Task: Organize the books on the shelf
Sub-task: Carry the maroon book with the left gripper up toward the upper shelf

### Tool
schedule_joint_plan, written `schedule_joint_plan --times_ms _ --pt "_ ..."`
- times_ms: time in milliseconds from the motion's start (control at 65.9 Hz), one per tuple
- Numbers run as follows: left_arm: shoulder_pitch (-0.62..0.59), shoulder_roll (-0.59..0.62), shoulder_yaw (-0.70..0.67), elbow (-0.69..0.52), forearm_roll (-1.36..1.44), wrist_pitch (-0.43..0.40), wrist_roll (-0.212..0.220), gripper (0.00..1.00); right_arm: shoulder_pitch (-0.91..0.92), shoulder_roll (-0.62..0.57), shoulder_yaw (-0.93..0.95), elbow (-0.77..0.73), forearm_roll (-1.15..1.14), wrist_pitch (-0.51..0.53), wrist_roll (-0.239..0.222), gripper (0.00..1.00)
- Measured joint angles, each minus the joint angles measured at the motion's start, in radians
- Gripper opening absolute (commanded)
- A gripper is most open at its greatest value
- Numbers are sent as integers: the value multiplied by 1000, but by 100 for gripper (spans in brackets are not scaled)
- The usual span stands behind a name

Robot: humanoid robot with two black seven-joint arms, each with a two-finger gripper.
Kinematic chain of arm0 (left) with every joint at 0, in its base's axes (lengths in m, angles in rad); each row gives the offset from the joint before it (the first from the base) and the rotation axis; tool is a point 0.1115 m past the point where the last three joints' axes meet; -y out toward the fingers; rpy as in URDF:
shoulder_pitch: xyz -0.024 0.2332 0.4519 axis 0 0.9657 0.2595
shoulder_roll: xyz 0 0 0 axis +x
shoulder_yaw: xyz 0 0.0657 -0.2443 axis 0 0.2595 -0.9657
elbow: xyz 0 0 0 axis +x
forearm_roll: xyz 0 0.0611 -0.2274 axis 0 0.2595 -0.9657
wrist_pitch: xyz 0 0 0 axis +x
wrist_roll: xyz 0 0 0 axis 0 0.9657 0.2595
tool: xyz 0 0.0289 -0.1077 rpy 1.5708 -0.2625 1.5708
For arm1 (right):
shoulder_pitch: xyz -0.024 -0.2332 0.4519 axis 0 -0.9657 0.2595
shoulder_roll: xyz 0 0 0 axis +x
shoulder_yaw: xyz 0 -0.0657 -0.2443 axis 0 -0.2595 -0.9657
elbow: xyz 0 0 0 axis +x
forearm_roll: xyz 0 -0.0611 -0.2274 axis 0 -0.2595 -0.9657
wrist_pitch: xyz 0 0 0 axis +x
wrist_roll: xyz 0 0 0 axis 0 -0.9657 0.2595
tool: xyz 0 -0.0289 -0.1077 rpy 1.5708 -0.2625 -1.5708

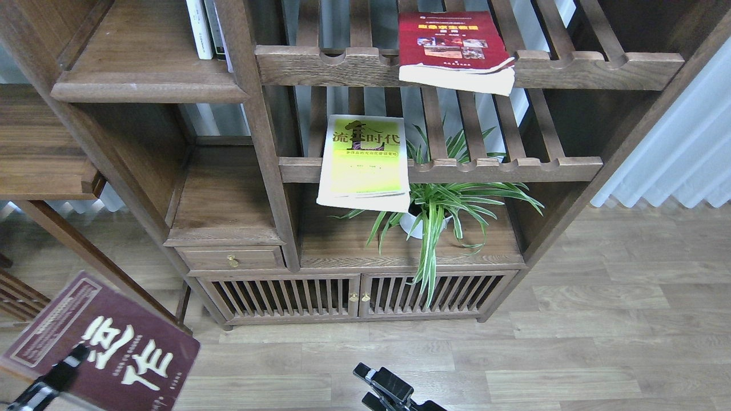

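The dark maroon book (pixel 108 348) with big white characters is at the bottom left, held tilted above the floor. My left gripper (pixel 73 358) is shut on its near edge, with one black finger (pixel 68 362) lying on the cover and the other hidden beneath. The red book (pixel 451 48) lies flat on the upper slatted rack, its pages overhanging the front rail. The lime-yellow book (pixel 365 162) lies on the lower slatted rack and overhangs its rail. The solid shelf (pixel 143 85) is at the upper left. My right gripper (pixel 381 383) is low at the bottom centre, dark and seen end-on.
Thin white-spined books (pixel 200 28) stand at the back right of the solid shelf. A spider plant in a white pot (pixel 420 224) stands under the lower rack. A small drawer (pixel 231 260) and slatted cabinet doors (pixel 354 297) are below. A wooden table (pixel 40 154) is at the left.
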Motion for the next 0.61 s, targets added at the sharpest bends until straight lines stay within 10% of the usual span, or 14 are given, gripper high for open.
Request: schedule_joint_plan --times_ms 607 --pt "-27 135 -251 -1 -379 0 6 2 5 13 0 -33 4 0 2 100"
